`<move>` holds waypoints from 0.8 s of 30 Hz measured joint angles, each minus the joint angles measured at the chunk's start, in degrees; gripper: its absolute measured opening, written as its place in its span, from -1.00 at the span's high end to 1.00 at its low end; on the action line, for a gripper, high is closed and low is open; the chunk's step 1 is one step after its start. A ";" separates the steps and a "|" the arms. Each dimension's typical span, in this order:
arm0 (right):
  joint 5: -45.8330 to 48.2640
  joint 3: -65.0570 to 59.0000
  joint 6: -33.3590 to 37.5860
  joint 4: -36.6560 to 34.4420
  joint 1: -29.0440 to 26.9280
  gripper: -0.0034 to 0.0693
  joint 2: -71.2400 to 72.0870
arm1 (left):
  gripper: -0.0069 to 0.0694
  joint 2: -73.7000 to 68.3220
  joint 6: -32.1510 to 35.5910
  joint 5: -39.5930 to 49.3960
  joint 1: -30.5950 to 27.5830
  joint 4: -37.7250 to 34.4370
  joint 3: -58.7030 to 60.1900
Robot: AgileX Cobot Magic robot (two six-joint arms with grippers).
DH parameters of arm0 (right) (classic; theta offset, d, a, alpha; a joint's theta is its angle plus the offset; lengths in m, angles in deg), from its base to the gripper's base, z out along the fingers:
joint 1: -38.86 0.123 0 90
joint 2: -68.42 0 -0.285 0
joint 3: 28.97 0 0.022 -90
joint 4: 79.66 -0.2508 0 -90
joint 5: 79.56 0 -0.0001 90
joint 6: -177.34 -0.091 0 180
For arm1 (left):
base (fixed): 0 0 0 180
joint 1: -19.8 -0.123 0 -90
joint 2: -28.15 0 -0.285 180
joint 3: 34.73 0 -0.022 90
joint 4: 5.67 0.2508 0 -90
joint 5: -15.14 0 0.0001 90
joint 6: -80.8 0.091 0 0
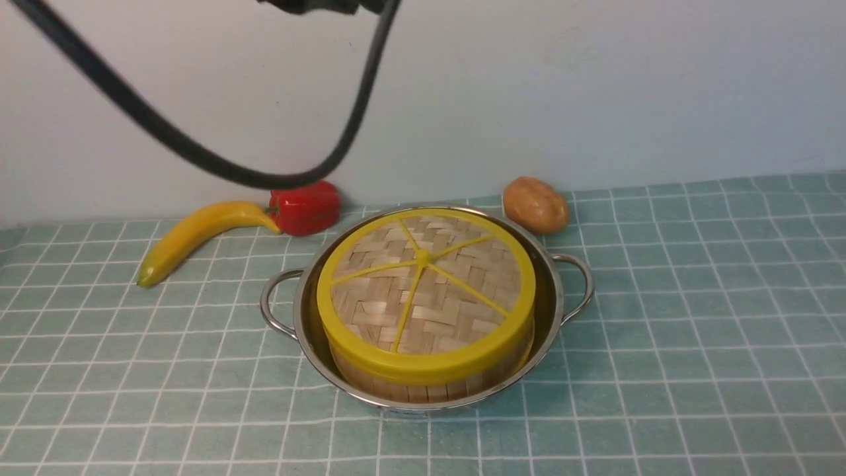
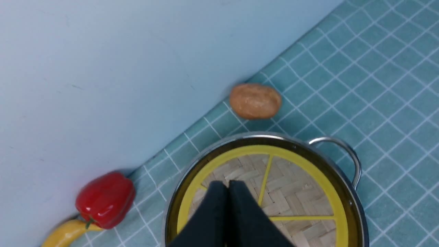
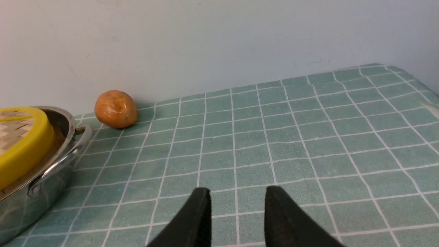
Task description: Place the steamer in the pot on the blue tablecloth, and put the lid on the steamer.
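Note:
The shiny steel pot (image 1: 552, 291) with two loop handles stands on the blue tablecloth (image 1: 694, 317). Inside it sits the bamboo steamer (image 1: 423, 390), its contents hidden by the woven lid (image 1: 429, 297), which rests on top with its yellow rim and spokes. In the left wrist view my left gripper (image 2: 228, 183) hangs above the lid (image 2: 295, 202), fingers pressed together with nothing between them. My right gripper (image 3: 236, 193) stands open over bare cloth to the right of the pot (image 3: 65, 137), holding nothing. Neither gripper shows in the front view.
A banana (image 1: 195, 235) and a red pepper (image 1: 305, 207) lie by the wall, left of the pot. A potato (image 1: 535, 205) sits behind the pot on the right. A black cable (image 1: 198, 155) loops across the upper left. The wall runs close behind.

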 joint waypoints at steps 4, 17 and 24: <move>0.00 0.00 0.00 0.00 0.00 0.25 0.00 | 0.88 2.39 -0.01 -0.61 0.00 0.13 0.00; 0.00 0.00 0.00 0.00 0.00 0.25 0.00 | 0.83 22.20 -0.01 -23.49 -4.49 -1.61 30.13; 0.00 0.00 0.00 0.00 0.00 0.25 0.00 | 0.79 46.24 -0.01 -42.64 -19.40 -11.00 66.73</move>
